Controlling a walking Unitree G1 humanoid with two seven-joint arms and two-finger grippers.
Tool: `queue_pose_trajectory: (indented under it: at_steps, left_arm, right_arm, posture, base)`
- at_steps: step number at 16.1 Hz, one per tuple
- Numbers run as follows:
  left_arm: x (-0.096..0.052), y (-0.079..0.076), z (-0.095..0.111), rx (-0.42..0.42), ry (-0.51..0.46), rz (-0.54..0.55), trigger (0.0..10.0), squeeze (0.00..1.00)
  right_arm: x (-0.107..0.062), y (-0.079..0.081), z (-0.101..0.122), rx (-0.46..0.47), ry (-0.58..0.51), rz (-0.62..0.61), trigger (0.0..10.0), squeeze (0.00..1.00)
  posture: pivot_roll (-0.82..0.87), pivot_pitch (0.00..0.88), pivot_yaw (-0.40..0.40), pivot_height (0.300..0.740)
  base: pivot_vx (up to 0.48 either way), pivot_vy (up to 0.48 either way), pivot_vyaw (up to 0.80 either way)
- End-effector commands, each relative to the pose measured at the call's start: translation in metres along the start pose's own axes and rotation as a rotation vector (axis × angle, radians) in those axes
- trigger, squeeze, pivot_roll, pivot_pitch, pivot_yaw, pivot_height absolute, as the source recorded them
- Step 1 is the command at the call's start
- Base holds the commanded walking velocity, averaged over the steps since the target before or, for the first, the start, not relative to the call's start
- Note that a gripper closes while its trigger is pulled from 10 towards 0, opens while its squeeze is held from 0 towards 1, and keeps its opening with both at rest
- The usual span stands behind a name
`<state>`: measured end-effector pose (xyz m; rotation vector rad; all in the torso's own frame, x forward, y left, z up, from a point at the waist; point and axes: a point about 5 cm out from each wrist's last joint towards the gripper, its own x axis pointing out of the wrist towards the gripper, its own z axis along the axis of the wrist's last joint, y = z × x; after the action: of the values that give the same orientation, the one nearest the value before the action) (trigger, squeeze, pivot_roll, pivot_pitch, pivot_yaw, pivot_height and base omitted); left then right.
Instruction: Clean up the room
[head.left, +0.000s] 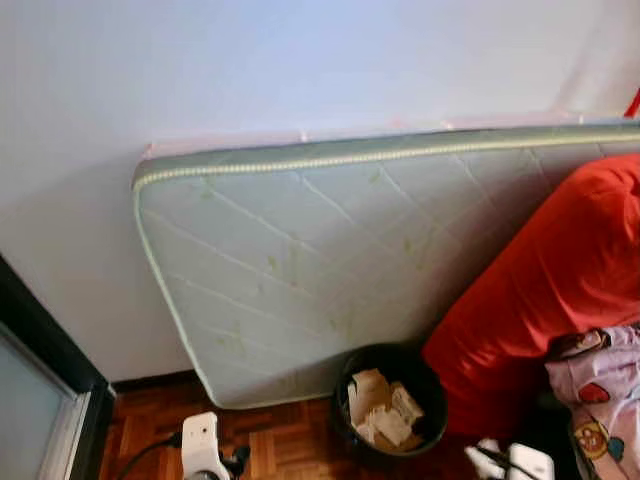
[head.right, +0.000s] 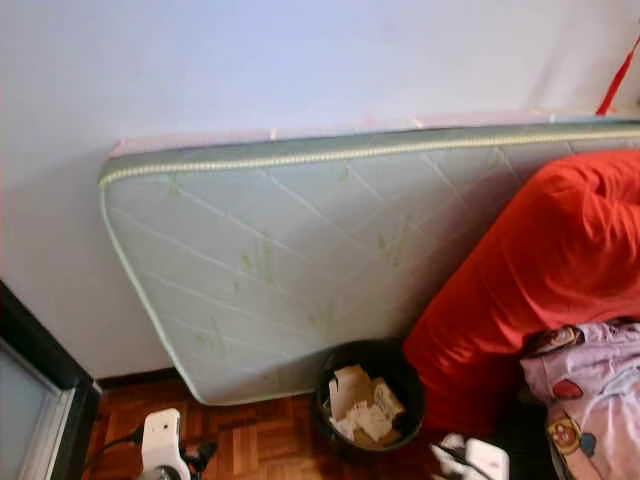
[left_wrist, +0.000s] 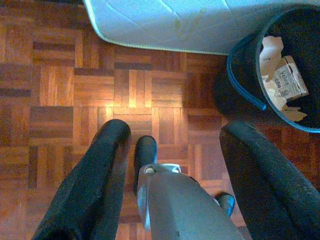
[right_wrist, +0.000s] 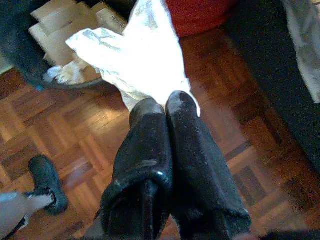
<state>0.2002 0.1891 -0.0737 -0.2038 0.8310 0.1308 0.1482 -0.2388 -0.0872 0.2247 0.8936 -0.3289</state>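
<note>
Here, the right gripper (right_wrist: 167, 102) pinches one crumpled white tissue (right_wrist: 142, 55) between closed fingers, just beside the one black bin (head.left: 390, 405) holding several cardboard scraps. The left gripper (left_wrist: 175, 135) hangs wide open, empty, above the parquet floor (left_wrist: 65, 85).

I count one mattress (head.left: 330, 260) leaning on the wall, one black bin (head.left: 390, 405) with several scraps of card in it, too jumbled to number, and one red cushion (head.left: 560, 270). One patterned cloth (head.left: 600, 395) lies by the cushion. I have two grippers: my left gripper (left_wrist: 172, 150) spread, my right gripper (right_wrist: 167, 107) pinching one white tissue (right_wrist: 142, 55).
</note>
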Motion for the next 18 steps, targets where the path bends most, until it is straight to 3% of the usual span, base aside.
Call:
queue_pose_trajectory:
  at_steps: [1,6,12,18]
  left_arm:
    - [0.000,-0.001,0.000,0.003,0.004,-0.006,10.0,0.00]
    - [0.000,-0.001,0.000,0.006,0.004,-0.008,10.0,0.00]
    - [0.000,-0.001,0.001,0.000,-0.001,-0.003,10.0,0.00]
    - [0.000,-0.001,0.001,-0.004,-0.006,0.002,10.0,0.00]
  right_arm:
    - [0.000,-0.003,0.002,0.015,-0.009,-0.006,10.0,0.00]
    - [0.002,0.023,-0.001,0.022,-0.012,0.037,10.0,0.00]
    - [0.003,0.028,0.001,-0.052,-0.014,0.075,10.0,0.00]
    - [0.003,0.031,0.002,-0.009,-0.037,0.096,10.0,0.00]
  posture:
    - [0.11,0.000,-0.032,0.740]
    - [0.10,0.000,-0.028,0.740]
    - [0.11,0.000,-0.037,0.740]
    - [0.11,0.013,-0.039,0.740]
  base:
    - [0.307,0.000,0.00]
    - [0.308,0.000,0.00]
    - [0.308,0.000,0.13]
    - [0.098,0.000,0.13]
